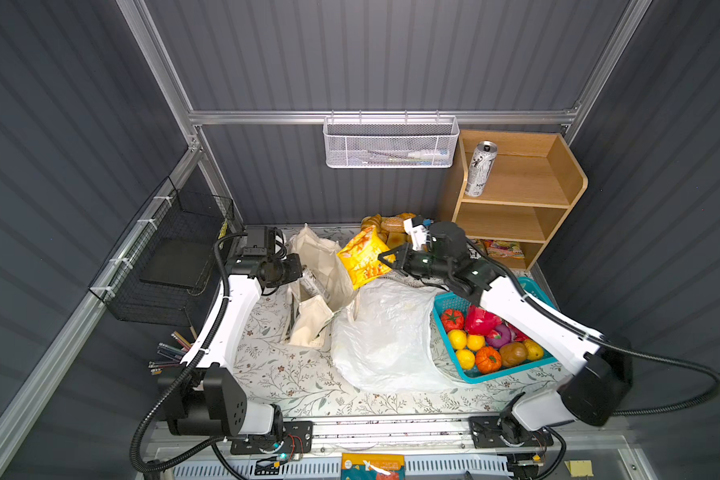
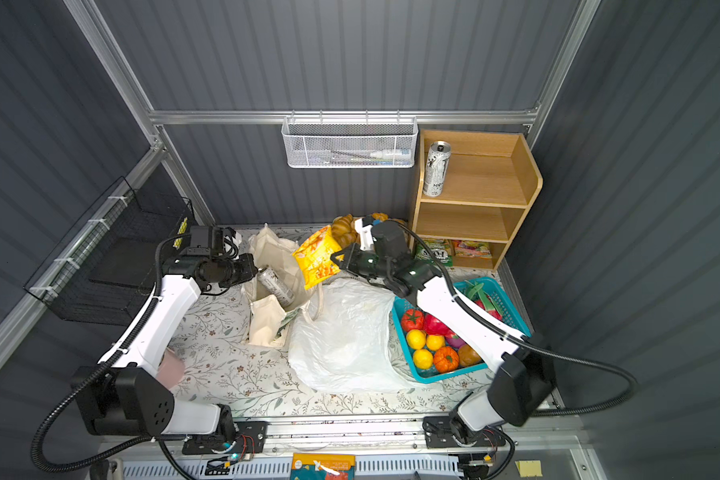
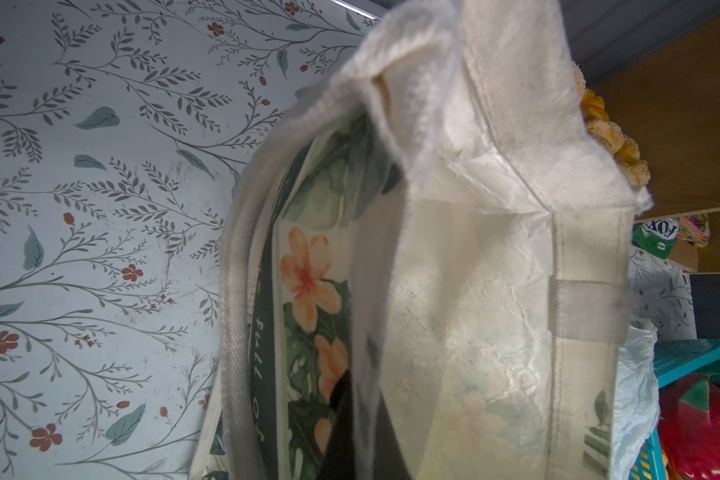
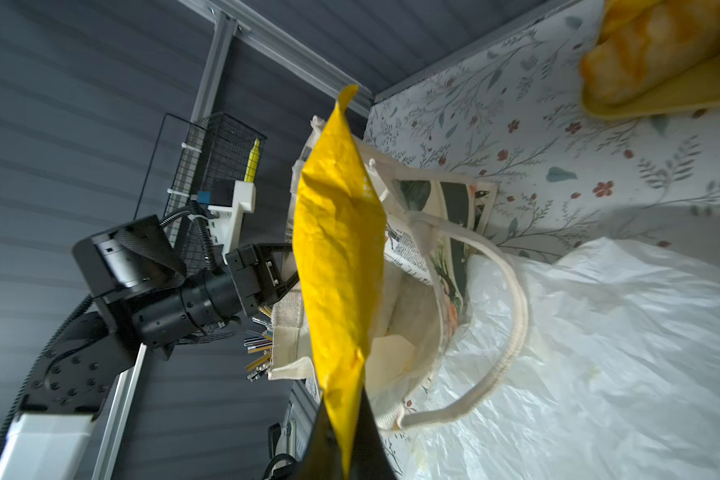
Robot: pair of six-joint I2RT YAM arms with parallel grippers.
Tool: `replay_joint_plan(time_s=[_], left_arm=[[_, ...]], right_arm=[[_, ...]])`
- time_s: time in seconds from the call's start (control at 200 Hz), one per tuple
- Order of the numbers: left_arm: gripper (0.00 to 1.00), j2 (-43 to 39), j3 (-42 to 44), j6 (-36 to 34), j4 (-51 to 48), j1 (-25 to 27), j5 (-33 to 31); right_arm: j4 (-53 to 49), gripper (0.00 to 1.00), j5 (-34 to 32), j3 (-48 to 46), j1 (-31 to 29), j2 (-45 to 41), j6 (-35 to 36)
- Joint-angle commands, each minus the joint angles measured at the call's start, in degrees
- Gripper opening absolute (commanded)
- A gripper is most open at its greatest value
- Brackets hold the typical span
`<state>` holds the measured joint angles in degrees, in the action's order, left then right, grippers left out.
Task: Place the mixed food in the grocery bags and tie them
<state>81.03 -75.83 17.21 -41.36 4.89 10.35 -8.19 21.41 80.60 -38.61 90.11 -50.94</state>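
Packing step: the right gripper (image 1: 387, 259), jaws clamped on the snack packet (image 1: 362, 259), holds it mid-frame above the tote (image 1: 319, 266); the left gripper (image 4: 281, 272) pinches the tote's rim, jaws together on cloth; next, I judge, lower the packet into the mouth, then release.

Two tall silver-white drink cans (image 2: 436, 168) (image 2: 276, 286) are showing; one crinkly yellow snack packet (image 2: 314, 259) is hanging in the right pincer (image 2: 336, 258).
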Motion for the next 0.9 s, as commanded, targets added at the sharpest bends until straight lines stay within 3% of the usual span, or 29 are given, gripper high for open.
replay_joint_plan(time_s=[0.0, 0.155, 0.265, 0.345, 0.625, 0.74, 0.896], left_arm=[[0.0, 0.37, -2.1, -0.88, -1.26, -0.05, 2.05], [0.0, 0.07, -2.02, -0.64, -1.22, -0.05, 2.15], [0.0, 0.0, -1.86, -0.38, -1.17, -0.05, 1.91], [0.0, -0.08, -1.95, -0.26, -1.24, -0.05, 1.93], [0.0, 0.0, -3.48, -1.97, -2.39, -0.05, 0.04], [0.0, 0.84, -4.67, -2.73, -3.34, -0.09, -1.88], [0.0, 2.3, -8.54, -3.27, -4.47, -0.14, -3.23]], right_arm=[[-0.64, 0.0, -1.46, 7.31, -2.85, 7.27, 1.81], [-7.3, 0.0, -3.77, 20.01, -6.26, 20.47, 3.78], [-18.49, 0.43, 1.1, 32.99, -7.09, 29.16, 8.88], [-24.19, 0.54, 0.82, 37.1, -7.09, 28.65, 13.85], [-28.07, 0.65, -16.61, 24.1, -5.85, 13.19, 24.56], [-27.91, 0.69, -15.3, 22.69, -4.9, 15.18, 24.22], [-30.1, 0.71, -12.33, 29.7, -5.03, 24.2, 23.69]])
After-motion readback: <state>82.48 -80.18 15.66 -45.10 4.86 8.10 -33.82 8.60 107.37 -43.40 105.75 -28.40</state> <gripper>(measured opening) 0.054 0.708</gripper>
